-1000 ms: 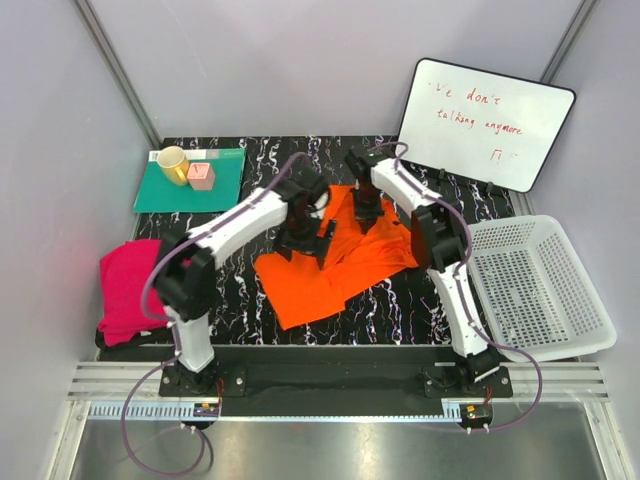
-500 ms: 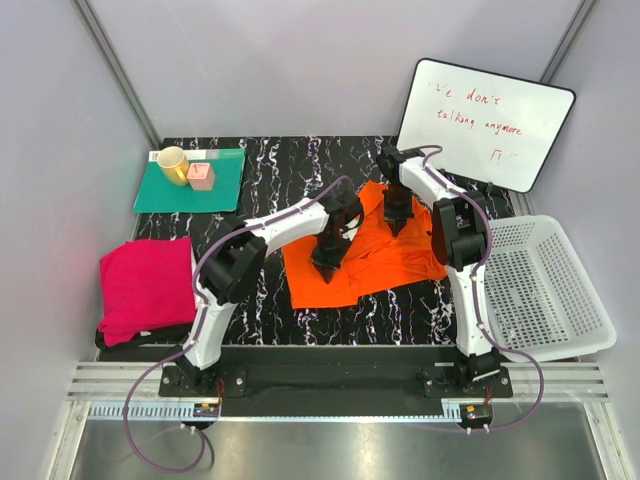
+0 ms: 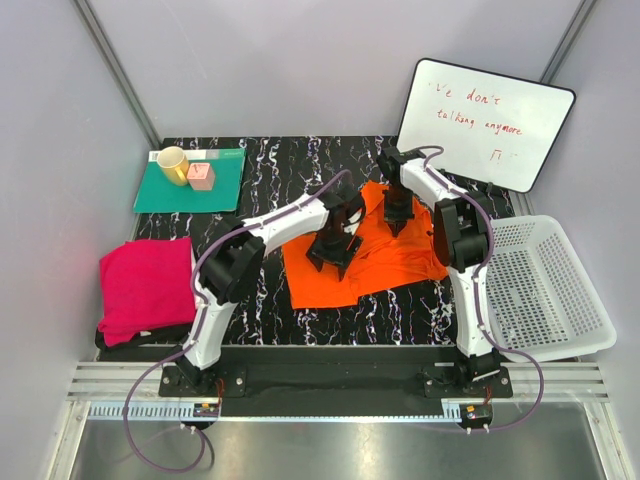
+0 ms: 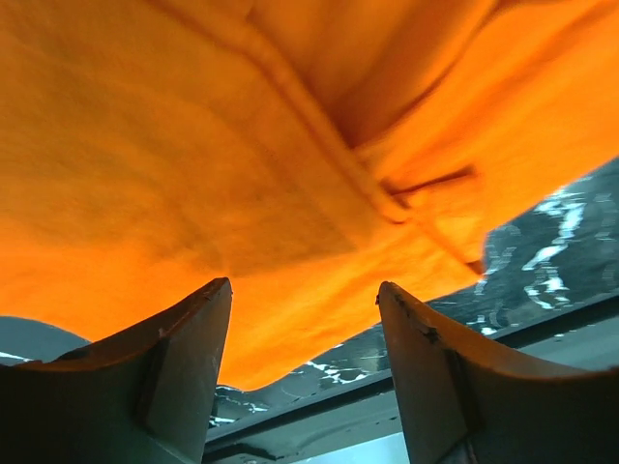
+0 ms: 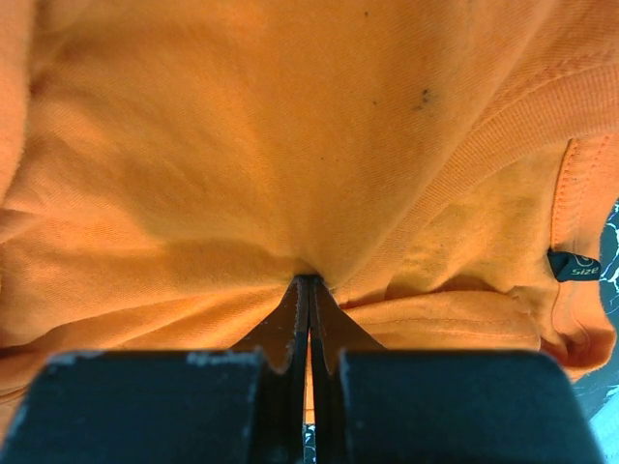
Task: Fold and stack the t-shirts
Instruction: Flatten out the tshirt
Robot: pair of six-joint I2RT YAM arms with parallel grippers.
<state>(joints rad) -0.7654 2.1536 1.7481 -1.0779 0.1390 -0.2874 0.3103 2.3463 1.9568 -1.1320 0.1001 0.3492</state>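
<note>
Left arm reaches from its base up and rightward across the table [image 3: 270, 170]. The left gripper [image 4: 302, 290] points down over the near-left part of the orange t-shirt [image 3: 375, 258], jaws apart, nothing between them. Right arm stretches forward, and the right gripper [image 5: 308, 282] is closed, pinching a pucker of the same shirt near its middle. The shirt lies rumpled mid-table. Both arms hide part of it from above, and the left fingertips are easy to pick out there. Count: two t-shirts, the orange one plus a pink t-shirt [image 3: 145, 288] folded at the table's left edge; one yellow mug [image 3: 172, 163], one pink block [image 3: 202, 176], one teal mat [image 3: 225, 185], one white basket [image 3: 540, 290], one whiteboard [image 3: 487, 122].
</note>
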